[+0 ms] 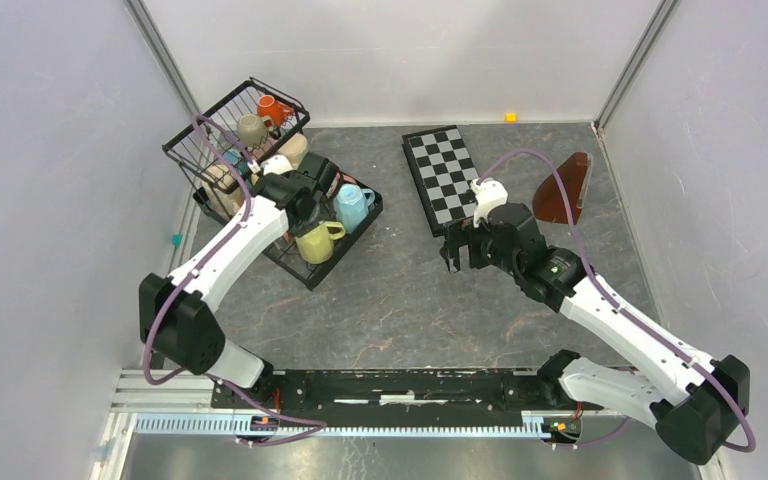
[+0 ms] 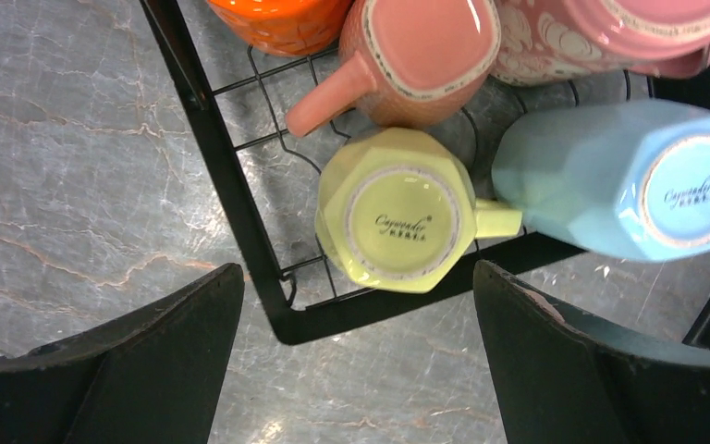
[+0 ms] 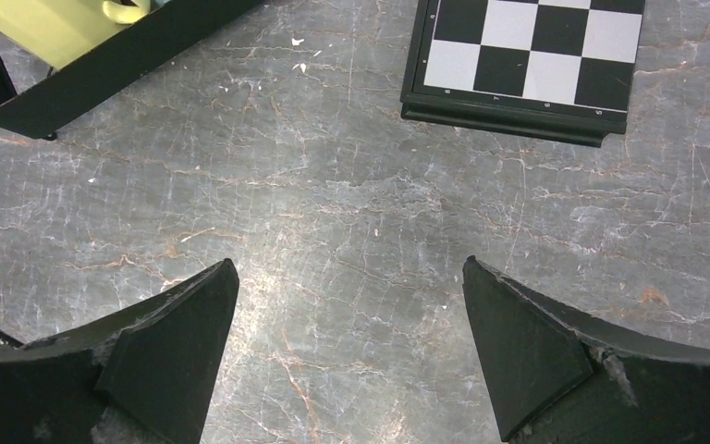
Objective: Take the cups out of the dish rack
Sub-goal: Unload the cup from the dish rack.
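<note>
- The step in hand looks like the approach to a first pick: every cup in view sits inside the dish rack (image 1: 305, 275), at the desk's (image 3: 333, 185) far left, and none stands outside it.
- The left hand (image 2: 356, 277) hovers over the near corner of the rack's flat tray part, its 2 fingers wide apart and holding nothing.
- Between those fingers, in the wrist view, lies the yellow cup (image 2: 396, 211), its stamped base facing the camera and its handle pointing at the light blue cup (image 2: 624, 180) just beside it.
- A pink cup (image 2: 425, 55) and an orange cup (image 2: 282, 18) crowd in behind; more cups fill the taller basket part.
- The right hand (image 3: 351, 273) hangs over bare desk just off the checkerboard's near end, fingers apart and empty.
- Next move, as I judge it: lower the left hand so the fingers straddle the yellow cup's faceted body, clear of the rack's black frame and the blue neighbour, then close and lift straight out.
- The handle touching or nearly touching the blue cup could drag it along.
</note>
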